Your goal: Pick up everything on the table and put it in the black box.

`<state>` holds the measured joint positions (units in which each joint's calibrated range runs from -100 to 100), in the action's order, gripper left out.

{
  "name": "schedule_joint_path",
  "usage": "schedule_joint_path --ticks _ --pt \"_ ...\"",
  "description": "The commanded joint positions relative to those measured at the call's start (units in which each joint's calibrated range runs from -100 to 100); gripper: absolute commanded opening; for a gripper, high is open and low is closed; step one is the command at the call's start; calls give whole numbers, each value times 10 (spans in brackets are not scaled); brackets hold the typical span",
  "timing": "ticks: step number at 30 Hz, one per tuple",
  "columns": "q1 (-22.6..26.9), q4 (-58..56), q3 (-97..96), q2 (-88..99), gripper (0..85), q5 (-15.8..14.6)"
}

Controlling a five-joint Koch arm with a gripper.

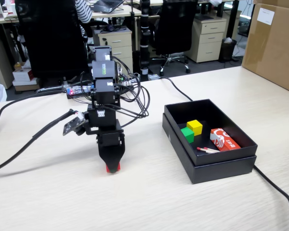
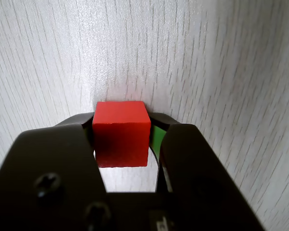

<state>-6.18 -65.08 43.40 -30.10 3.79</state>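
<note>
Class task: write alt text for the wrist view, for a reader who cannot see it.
A red cube sits gripped between the two black jaws of the gripper, seen from just above. Behind it, the pale wood-grain table fills the view.

Hidden and cut-off parts

In the fixed view, most of the red cube (image 1: 112, 168) is covered by the gripper (image 1: 112, 166) at lower centre; only a sliver is seen. In the wrist view, the gripper (image 2: 121, 139) body is cut off by the bottom edge. The print on the red-and-white packet (image 1: 224, 139) is too small to be read.
</note>
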Motion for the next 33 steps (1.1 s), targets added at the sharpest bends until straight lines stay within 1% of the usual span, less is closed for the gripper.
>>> schedule_joint_path --ticks 1,5,9,10,12,17,19,21,22,23,24,25,29,33 --pt "0 8 38 22 9 2" --pt "2 3 5 113 9 2" --pt "13 3 -40 249 8 -1" --pt "22 3 -63 320 8 -4" --pt "40 3 -89 404 8 -10" --pt "76 3 -109 503 8 -25" --pt "103 3 -100 522 8 -37" --pt "119 3 -88 523 8 -43" --pt "135 3 -70 512 8 -50" --pt "181 3 -26 408 8 -72" --pt "189 4 -12 355 9 -80" --pt "196 3 -4 308 9 -87" --pt "204 3 0 235 9 -97" --pt "206 3 2 194 12 -99"
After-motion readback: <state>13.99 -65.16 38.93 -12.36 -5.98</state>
